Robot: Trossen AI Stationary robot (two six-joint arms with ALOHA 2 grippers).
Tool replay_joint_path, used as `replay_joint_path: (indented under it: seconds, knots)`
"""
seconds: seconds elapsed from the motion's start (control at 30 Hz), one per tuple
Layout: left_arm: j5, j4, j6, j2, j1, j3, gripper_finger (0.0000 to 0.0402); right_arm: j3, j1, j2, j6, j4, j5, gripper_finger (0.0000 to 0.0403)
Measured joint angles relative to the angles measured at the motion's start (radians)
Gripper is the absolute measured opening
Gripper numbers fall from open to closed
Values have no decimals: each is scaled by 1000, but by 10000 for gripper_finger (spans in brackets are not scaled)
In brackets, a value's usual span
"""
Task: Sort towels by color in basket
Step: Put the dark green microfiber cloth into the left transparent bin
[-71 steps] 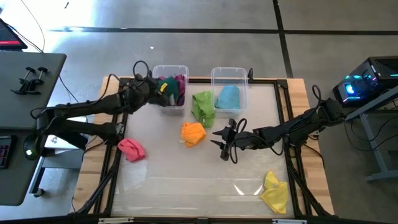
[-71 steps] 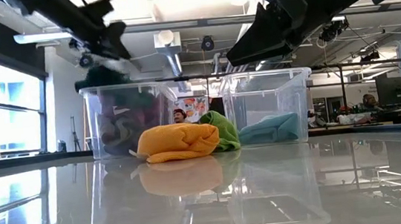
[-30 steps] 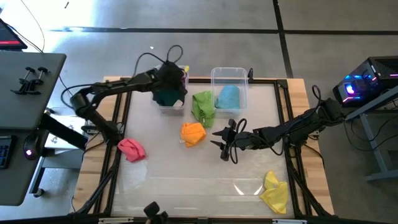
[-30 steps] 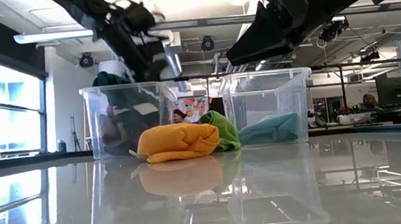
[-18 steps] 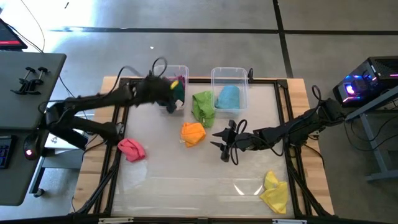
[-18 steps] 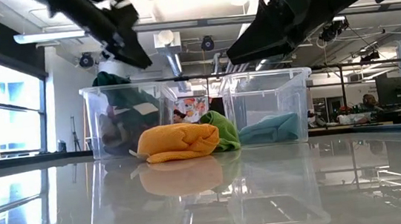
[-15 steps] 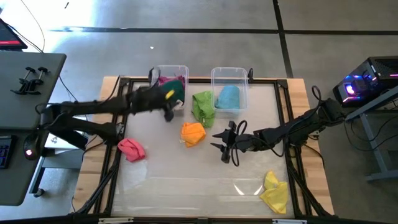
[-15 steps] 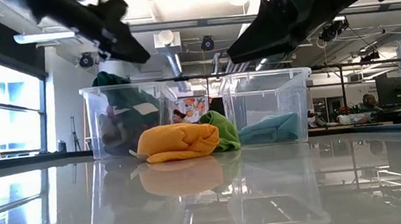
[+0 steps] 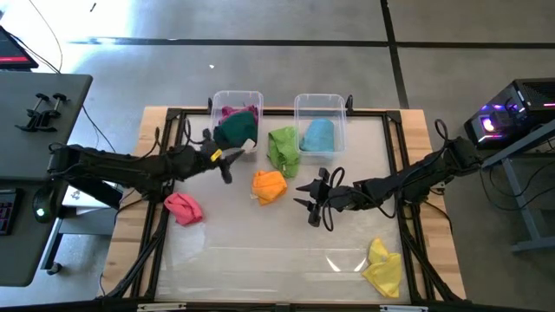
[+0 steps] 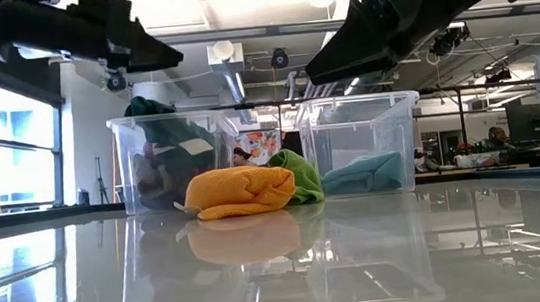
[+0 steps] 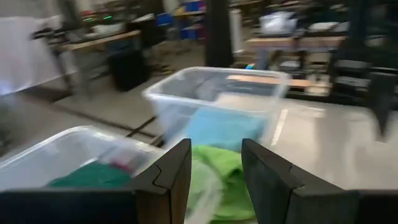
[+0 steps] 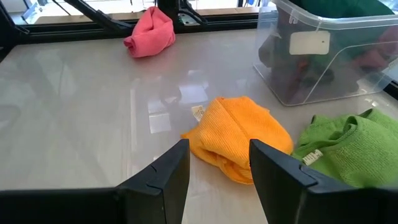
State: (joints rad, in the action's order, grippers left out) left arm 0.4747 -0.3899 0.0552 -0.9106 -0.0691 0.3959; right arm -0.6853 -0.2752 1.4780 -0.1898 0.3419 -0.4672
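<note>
Between picks, apparently: left gripper (image 9: pixel 227 165) open and empty beside the left bin (image 9: pixel 218 98), right gripper (image 9: pixel 310 198) open just to the right of the orange towel (image 9: pixel 269 185), likely next to grasp.

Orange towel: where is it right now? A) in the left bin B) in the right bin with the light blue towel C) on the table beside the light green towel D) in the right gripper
C: the orange towel lies on the table just in front of the light green towel, outside both bins, with the open right gripper short of it.

overhead, table-level, 2 wrist cameras
</note>
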Motion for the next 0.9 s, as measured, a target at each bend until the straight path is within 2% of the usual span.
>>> replay_joint_path:
  seconds: [0.23, 0.43, 0.5, 0.7, 0.9]
  knots:
    - [-20, 347, -29, -6, -75, 155, 126, 0, 0, 0, 0, 15, -2, 161]
    - [-38, 556, -40, -66, -202, 283, 129, 0, 0, 0, -1, 17, -2, 161]
    - [-82, 575, -17, -97, -253, 307, 135, 0, 0, 0, -1, 17, -2, 161]
    - [-312, 608, 15, -248, -402, 369, 149, 0, 0, 0, 11, 21, -2, 161]
    - [-374, 688, 59, -438, -489, 498, 121, 0, 0, 0, 11, 21, -2, 161]
